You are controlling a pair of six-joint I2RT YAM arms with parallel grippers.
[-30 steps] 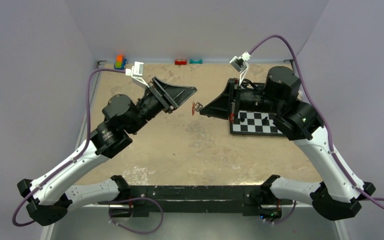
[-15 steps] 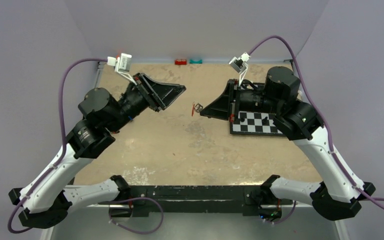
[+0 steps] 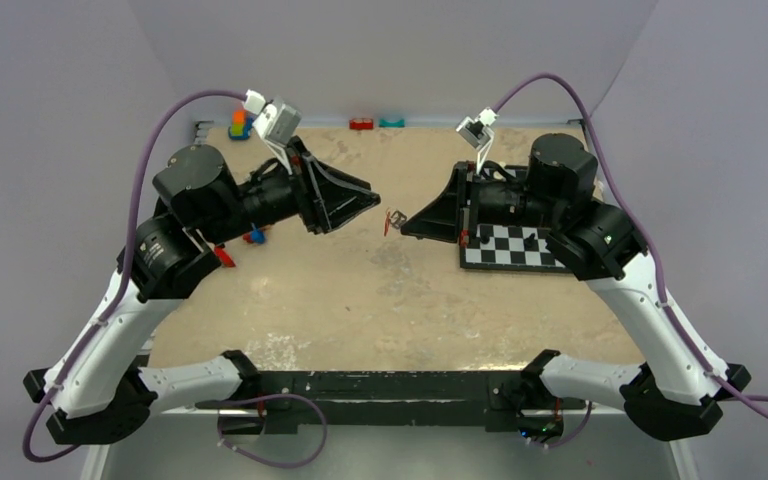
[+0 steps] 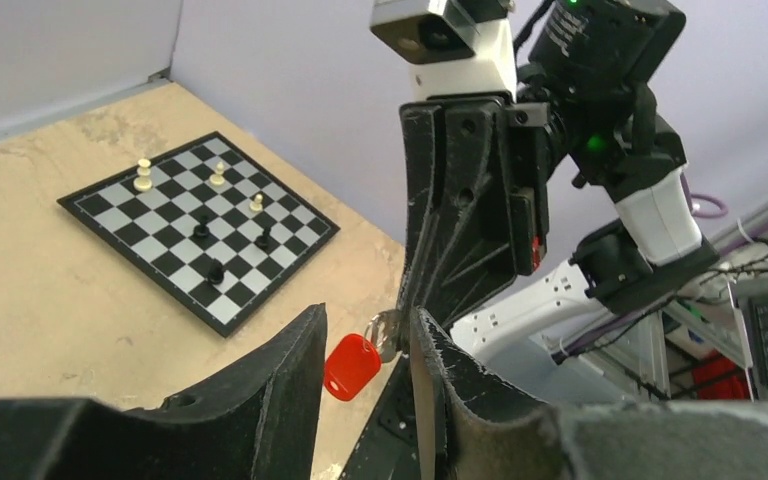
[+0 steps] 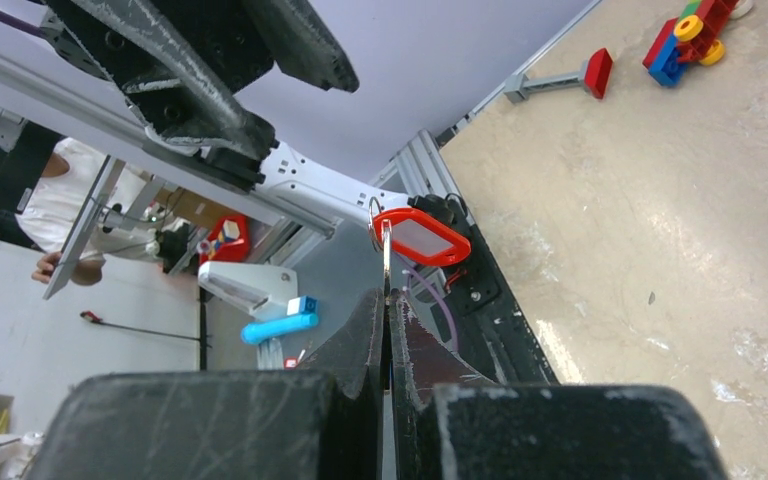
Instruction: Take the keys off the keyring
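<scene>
Top external, arms (image 3: pixel 200 215) (image 3: pixel 570 195) raised, jaws flanking keys (image 3: pixel 393 219)

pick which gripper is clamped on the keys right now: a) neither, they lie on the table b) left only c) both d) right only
d: the right gripper is pinched shut on the metal part of the keys, holding them up off the table, while the fingers of the left gripper stand apart just short of the red head, not closed on it.

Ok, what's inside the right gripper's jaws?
The shut right gripper pinches the silvery metal of the keys; their red head sticks out. How much metal lies inside is hidden.
</scene>
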